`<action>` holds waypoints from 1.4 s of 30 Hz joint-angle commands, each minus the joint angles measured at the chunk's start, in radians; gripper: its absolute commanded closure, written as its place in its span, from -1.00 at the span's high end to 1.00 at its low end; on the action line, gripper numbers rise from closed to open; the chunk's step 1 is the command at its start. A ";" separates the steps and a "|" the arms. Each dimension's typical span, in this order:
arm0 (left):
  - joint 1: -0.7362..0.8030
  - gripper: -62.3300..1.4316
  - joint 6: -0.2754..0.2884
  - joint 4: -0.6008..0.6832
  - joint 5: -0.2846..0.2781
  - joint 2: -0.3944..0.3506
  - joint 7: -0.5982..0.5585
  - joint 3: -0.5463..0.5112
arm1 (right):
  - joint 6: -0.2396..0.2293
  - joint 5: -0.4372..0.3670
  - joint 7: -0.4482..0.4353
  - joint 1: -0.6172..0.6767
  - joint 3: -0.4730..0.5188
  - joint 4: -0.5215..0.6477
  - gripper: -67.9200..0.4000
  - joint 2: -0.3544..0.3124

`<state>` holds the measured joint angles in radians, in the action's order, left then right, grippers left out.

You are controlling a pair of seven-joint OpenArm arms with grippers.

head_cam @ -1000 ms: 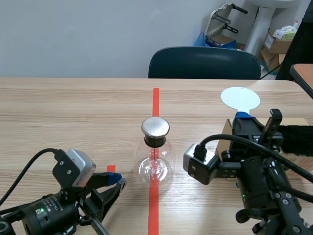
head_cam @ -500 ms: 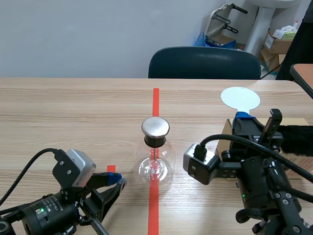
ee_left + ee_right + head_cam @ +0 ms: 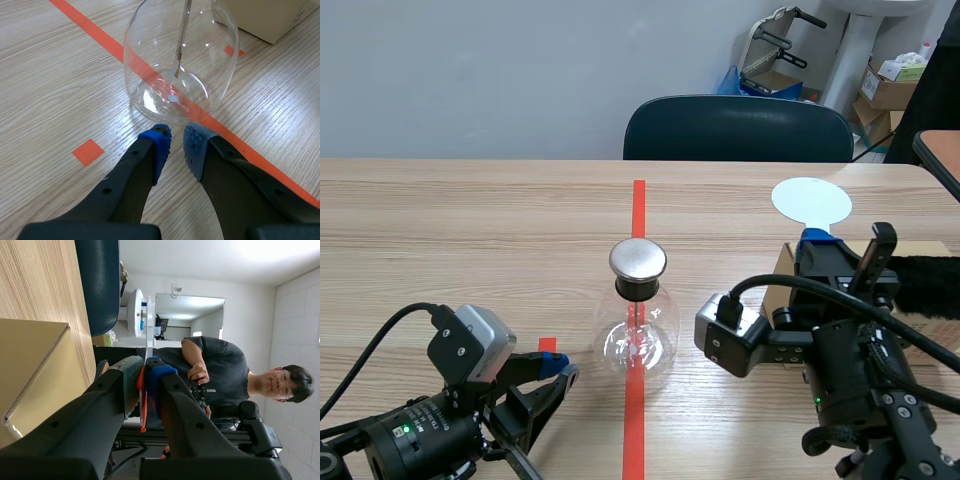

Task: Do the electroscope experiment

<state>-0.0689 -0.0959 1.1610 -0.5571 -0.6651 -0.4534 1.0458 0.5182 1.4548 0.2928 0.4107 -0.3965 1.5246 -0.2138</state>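
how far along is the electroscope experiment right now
Done: right end effector is shut on the white disc wand. In hand: the disc lies flat by the cardboard box, apart from the electroscope. Left: bringing it to the metal cap; left end effector grips nothing.

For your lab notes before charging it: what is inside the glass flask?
Inside the glass flask a thin metal rod hangs down to a pointed tip. Its upper end is hidden in the black stopper under the metal cap.
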 commanded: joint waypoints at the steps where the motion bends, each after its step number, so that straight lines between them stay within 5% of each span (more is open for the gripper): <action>1: 0.002 -0.59 0.005 0.024 0.001 0.005 -0.017 -0.006 | 0.011 0.004 0.000 -0.011 0.005 0.004 -0.96 -0.010; 15: 0.002 -0.59 0.005 0.024 0.001 0.005 -0.017 -0.006 | 0.011 0.004 -0.034 -0.011 0.005 0.004 -0.96 -0.010; 32: 0.005 -0.59 0.005 0.024 0.001 0.005 0.005 -0.006 | 0.012 0.004 -0.498 -0.011 0.005 0.004 -0.96 -0.010; 42: 0.005 -0.59 0.005 0.024 0.001 0.005 0.005 -0.006 | 0.012 0.004 -0.676 -0.011 0.005 0.004 -0.96 -0.010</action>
<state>-0.0643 -0.0959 1.1610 -0.5571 -0.6651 -0.4313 1.0458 0.5182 1.4555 -0.3836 0.4107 -0.3965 1.5246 -0.2138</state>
